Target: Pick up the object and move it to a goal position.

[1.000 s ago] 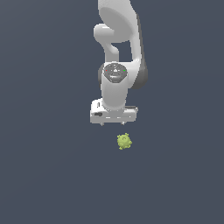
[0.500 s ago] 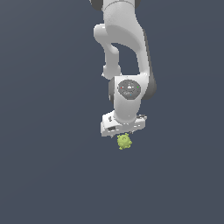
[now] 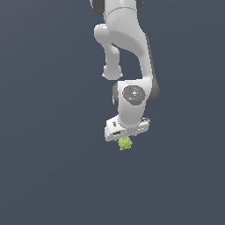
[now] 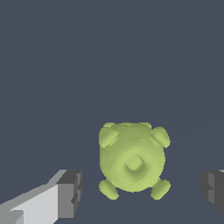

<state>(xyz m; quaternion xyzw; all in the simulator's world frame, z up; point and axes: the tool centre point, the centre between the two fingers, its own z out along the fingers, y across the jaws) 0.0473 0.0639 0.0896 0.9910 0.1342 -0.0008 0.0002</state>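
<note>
The object point(image 3: 125, 143) is a small yellow-green knobbly lump lying on the dark grey floor. The white arm reaches down over it, and the gripper point(image 3: 126, 137) sits right on top of it in the exterior view, hiding its upper part. In the wrist view the object point(image 4: 132, 160) fills the space between the two dark fingertips point(image 4: 70, 193), with a clear gap on either side. The gripper point(image 4: 142, 192) is open and touches nothing that I can see.
A plain dark grey floor point(image 3: 48, 176) spreads in every direction around the arm. No goal marker shows in either view.
The arm has come down and a little to the exterior view's right. The gripper, which hung above and beside the object, now straddles it. The object has stayed in place.
</note>
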